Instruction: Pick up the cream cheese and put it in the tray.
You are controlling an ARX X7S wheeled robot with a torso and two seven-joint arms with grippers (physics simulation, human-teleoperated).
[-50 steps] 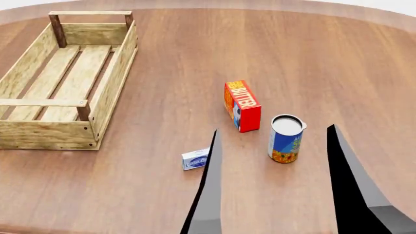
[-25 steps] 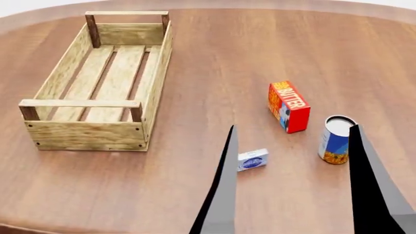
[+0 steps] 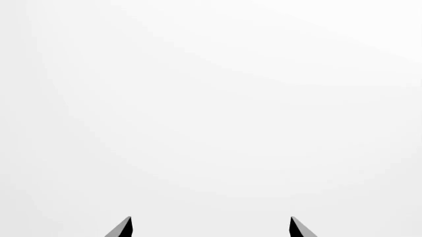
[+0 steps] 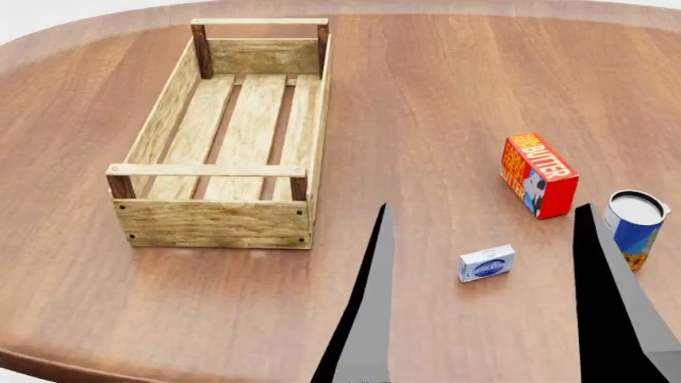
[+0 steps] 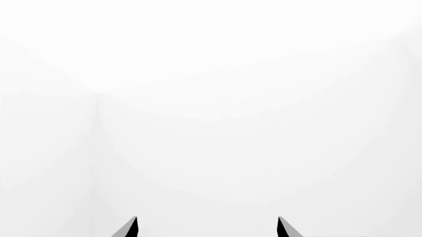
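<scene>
The cream cheese [image 4: 486, 263], a small flat white-and-blue box, lies on the brown wooden table near its front. The tray [image 4: 213, 223], a long pale slatted crate with dark corner posts, stands empty to its left and farther back. Two dark grey pointed robot parts rise from the bottom edge of the head view, one [image 4: 368, 319] left of the cream cheese and one [image 4: 615, 319] right of it, neither touching it. My left gripper [image 3: 210, 219] and right gripper [image 5: 207, 219] both show spread fingertips holding nothing, against plain white.
A red-orange butter box [image 4: 540, 174] stands behind and right of the cream cheese. A blue-and-orange can [image 4: 635, 227] stands at the right edge of the head view. The round table's rim [image 4: 127, 363] curves across the lower left.
The head view has swung left: the tray, the boxes and the can have all slid rightward in the picture. The objects keep their places relative to each other.
</scene>
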